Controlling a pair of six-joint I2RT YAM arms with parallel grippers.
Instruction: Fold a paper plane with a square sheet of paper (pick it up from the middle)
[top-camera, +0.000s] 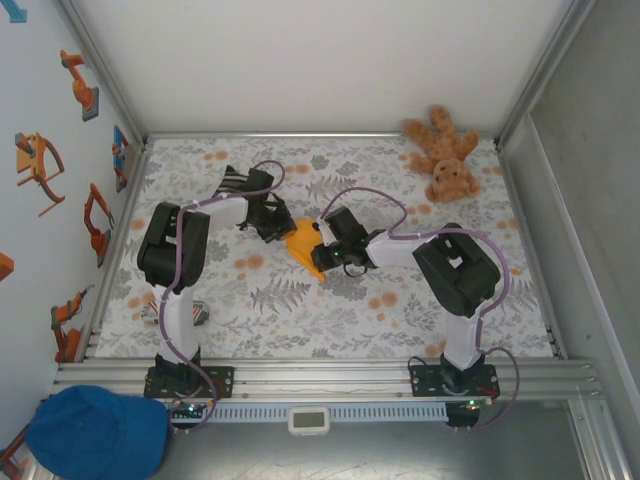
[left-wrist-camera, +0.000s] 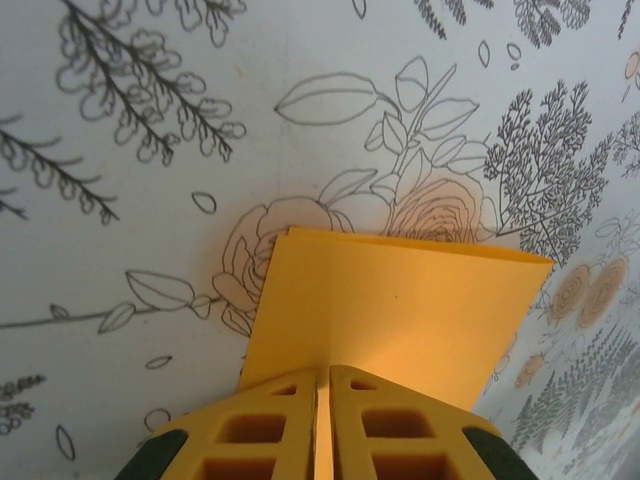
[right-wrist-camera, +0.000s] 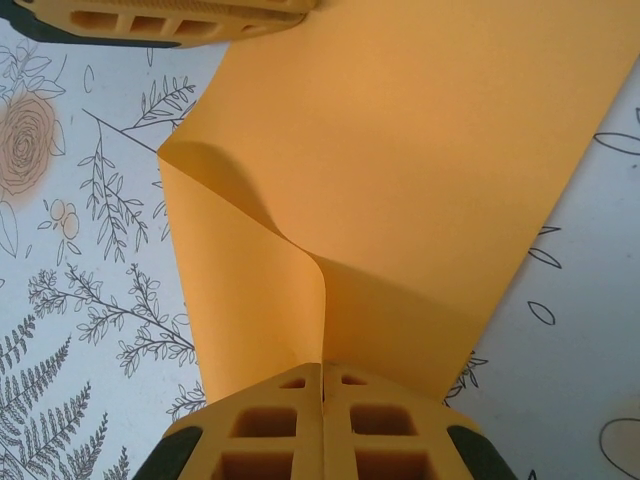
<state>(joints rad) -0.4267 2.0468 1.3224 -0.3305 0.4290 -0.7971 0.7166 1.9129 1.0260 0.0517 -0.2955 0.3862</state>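
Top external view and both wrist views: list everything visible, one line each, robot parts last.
square sheet of paper: one, orange-yellow, mid-table, bent, held by the right gripper
teddy bear: one, brown, far right corner of the table
sock: one, black-and-white striped, far left, partly behind the left arm
cap: one, blue, off the table at the near left
tablecloth: one, white with grey and orange floral print, covering the table
left gripper: one, yellow fingers, nearly shut on the paper's edge
right gripper: one, yellow fingers, shut on the paper where it buckles
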